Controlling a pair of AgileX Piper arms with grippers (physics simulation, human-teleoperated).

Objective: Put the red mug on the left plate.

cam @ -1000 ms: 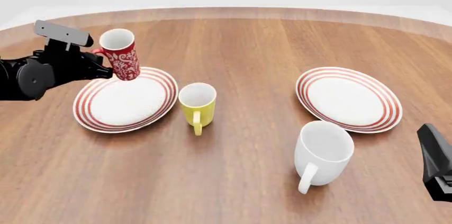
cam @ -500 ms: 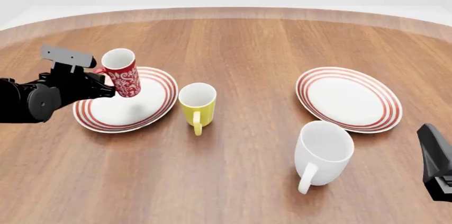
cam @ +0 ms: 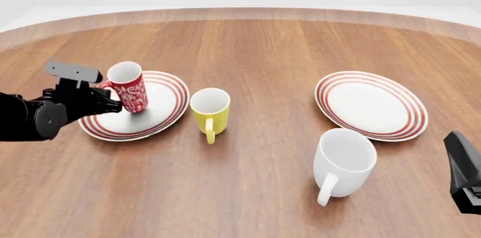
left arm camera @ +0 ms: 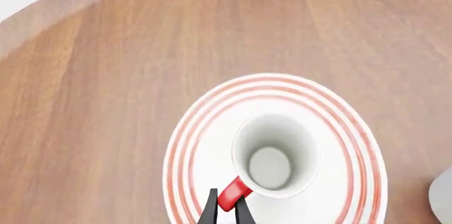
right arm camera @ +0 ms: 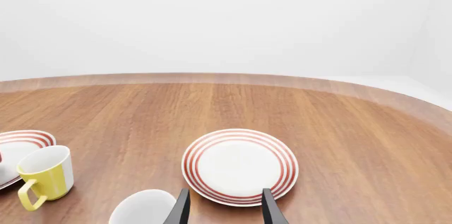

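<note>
— On the left side of the table (cam: 255, 46) we see the red mug (cam: 129, 88) over the left plate (cam: 161, 111), a little tilted, with its base at the plate's white middle. We cannot tell if it touches the plate.

— Yes, and our left gripper (left arm camera: 226, 209) holds it by the red handle. From the left wrist view the two dark fingers (left arm camera: 209, 211) pinch the handle between them, and we look down into the white inside of the mug.

— Just beside the plate stands the yellow mug (cam: 209, 111), apart from the rim.

— On the right, the right plate (cam: 371, 105) lies flat, and the white mug (cam: 343, 164) is near it. Our right gripper (right arm camera: 224, 209) is off to the side of them with fingers spread apart and nothing between them.
</note>
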